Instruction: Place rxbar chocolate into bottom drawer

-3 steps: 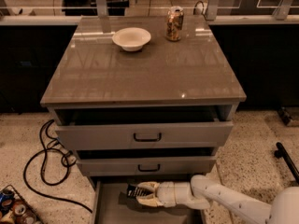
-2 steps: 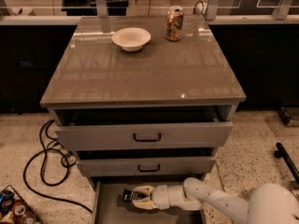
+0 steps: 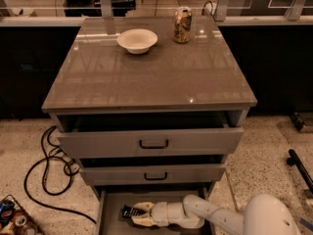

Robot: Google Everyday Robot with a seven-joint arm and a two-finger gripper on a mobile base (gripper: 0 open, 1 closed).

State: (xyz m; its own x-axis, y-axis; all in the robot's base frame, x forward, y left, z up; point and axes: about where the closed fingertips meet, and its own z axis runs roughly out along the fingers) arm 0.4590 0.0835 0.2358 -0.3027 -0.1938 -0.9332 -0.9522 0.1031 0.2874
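Observation:
The bottom drawer [image 3: 164,197] stands pulled open at the foot of the grey cabinet, its grey floor showing. My gripper [image 3: 138,213] reaches in from the right, low over the left part of the drawer floor. Its pale fingers [image 3: 143,207] are shut on the rxbar chocolate [image 3: 128,212], a small black bar with white lettering that sticks out to the left of the fingertips. I cannot tell whether the bar touches the floor.
The two upper drawers [image 3: 153,144] with black handles are slightly open above the gripper. A white bowl [image 3: 137,40] and a brown drink can [image 3: 182,25] stand on the cabinet top. A black cable [image 3: 46,173] lies on the floor at left.
My gripper has moved to the left inside the bottom drawer, carrying the black bar with it. The arm has reached further in.

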